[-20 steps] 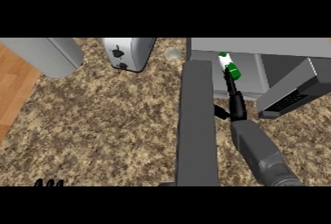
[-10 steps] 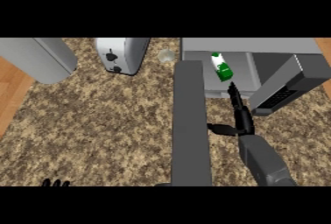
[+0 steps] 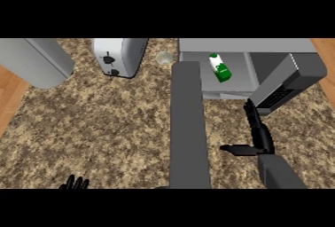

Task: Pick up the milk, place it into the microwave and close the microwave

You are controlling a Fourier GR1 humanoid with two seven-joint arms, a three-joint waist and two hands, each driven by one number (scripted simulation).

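Green-and-white milk carton inside grey microwave | right hand empty, fingers straight | risk: swinging door clips carton

No readable text — milk carton label illegible.

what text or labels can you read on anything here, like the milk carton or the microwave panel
None can be read.
milk carton: green and white patches, no letters legible.
microwave control panel: dark blur, no digits or signs legible.
toaster: two dark knobs, no markings legible.
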